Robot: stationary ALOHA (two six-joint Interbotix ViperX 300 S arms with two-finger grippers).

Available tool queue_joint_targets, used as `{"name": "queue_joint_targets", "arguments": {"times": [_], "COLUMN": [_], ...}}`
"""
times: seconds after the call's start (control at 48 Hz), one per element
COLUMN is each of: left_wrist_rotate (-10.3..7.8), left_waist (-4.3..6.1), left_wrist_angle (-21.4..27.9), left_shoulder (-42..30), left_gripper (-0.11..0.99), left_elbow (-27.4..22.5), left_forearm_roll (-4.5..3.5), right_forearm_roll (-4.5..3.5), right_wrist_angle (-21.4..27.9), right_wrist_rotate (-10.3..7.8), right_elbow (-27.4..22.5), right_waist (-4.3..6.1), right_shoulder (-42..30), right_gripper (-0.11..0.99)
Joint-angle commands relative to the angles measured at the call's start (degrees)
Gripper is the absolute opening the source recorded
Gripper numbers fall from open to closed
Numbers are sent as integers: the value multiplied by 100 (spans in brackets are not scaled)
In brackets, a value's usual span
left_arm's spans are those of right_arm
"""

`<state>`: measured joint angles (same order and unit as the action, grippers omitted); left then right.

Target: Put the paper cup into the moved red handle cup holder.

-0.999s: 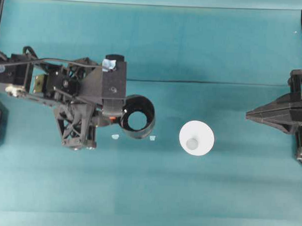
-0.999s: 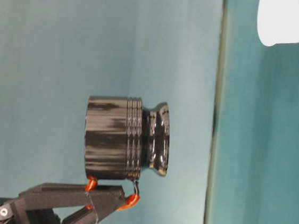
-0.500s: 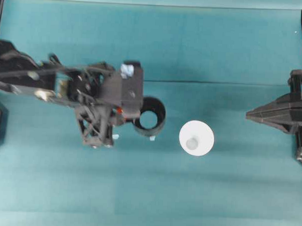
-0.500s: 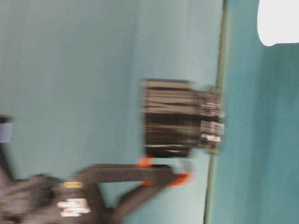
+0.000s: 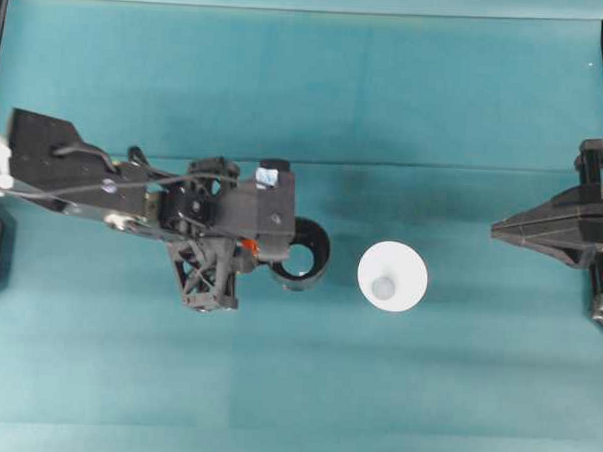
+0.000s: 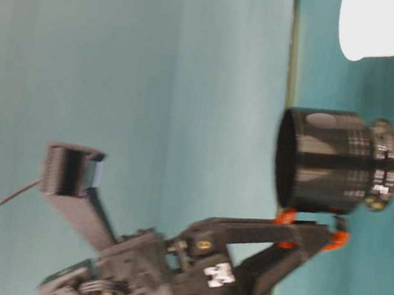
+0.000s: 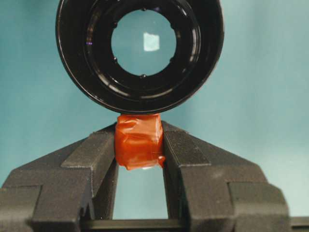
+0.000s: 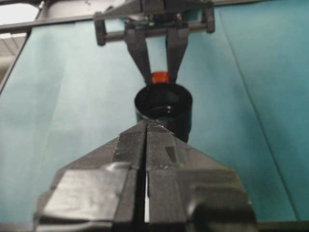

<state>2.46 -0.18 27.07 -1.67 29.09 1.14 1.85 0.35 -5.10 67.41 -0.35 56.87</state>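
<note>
Paper cup (image 5: pixel 392 276): plain white disc, greyish centre.

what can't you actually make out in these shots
- Paper cup: the table-level view cuts it off at the frame edge.
- Red handle cup holder: in the overhead view the left pincer covers its handle side; whether its base touches the table is unclear, table-level view being blurred.
- Right wrist view: the shut right pincer blocks the holder's near wall.
</note>
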Motion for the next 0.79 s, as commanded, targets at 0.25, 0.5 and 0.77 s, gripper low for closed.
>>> {"name": "queue_joint_targets", "arguments": {"times": [0.25,0.5,0.77], "left_wrist_rotate": [9,-44,0], "left_waist": [53,44,44], "left_wrist_angle": [-378,-378,-615], "left_shoulder": [-369,-360,-360], "left_gripper": [31,31,31], "left_elbow": [-53,9,26], "left_forearm_roll": [18,18,18], "right_forearm_roll": [9,9,9], "right_wrist_angle": [-26,-26,-26], "right_wrist_rotate": [-35,-44,-35], "right_elbow": [-88,-88,-88], "right_waist": [26,26,35], "right_shoulder": [-26,-26,-26], "right_gripper": [-10,-10,-10]}}
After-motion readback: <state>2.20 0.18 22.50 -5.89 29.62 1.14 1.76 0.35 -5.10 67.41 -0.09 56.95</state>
